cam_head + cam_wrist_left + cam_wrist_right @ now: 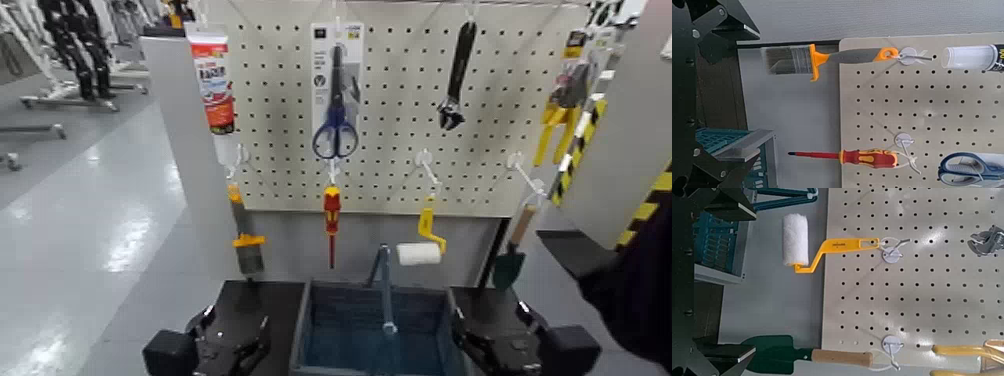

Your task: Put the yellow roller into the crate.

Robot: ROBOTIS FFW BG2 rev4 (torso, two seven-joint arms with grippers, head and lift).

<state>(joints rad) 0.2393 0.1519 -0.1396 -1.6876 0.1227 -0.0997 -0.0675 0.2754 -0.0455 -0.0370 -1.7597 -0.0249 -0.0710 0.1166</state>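
The yellow roller [425, 240] hangs on a hook of the white pegboard [400, 170], low and right of the middle, with its white fuzzy cylinder pointing left. It also shows in the right wrist view [796, 240]. The dark blue-grey crate [312, 335] stands below the board, its upright bar handle [385, 290] just left of the roller. My left gripper [238, 345] sits low, left of the crate, open and empty. My right gripper [482, 345] sits low, right of the crate, open and empty. Both are well below the roller.
On the pegboard hang a red-and-yellow screwdriver [331, 212], blue scissors [335, 130], a paintbrush [245, 245], a tube [213, 80], a wrench [455, 80], yellow pliers [555, 120] and a green trowel [512, 255]. A dark shape [630, 290] fills the right edge.
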